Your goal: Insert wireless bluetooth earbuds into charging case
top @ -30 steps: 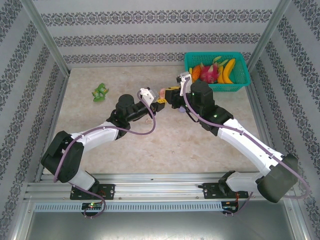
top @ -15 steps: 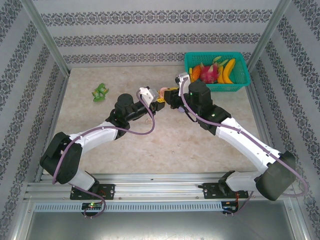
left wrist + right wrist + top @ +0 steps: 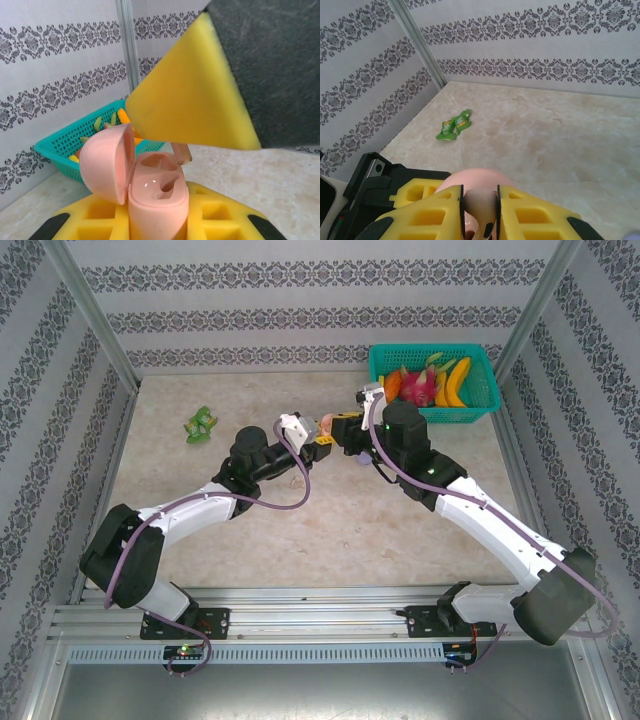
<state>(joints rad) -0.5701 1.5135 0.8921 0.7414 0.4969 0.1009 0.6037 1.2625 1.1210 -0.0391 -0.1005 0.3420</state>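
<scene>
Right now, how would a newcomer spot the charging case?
Start at the middle of the table. There, between the left tool's yellow pads, stands the case: pale pink, rounded, lid flipped open, unlike the slim earbud the right tool holds at its opening.

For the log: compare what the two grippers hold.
The left gripper holds a pink charging case, lid open; the right gripper pinches a pale earbud. The case is far bulkier than the earbud. The case stands upright; the earbud hangs at its open top. Both look pinkish.
</scene>
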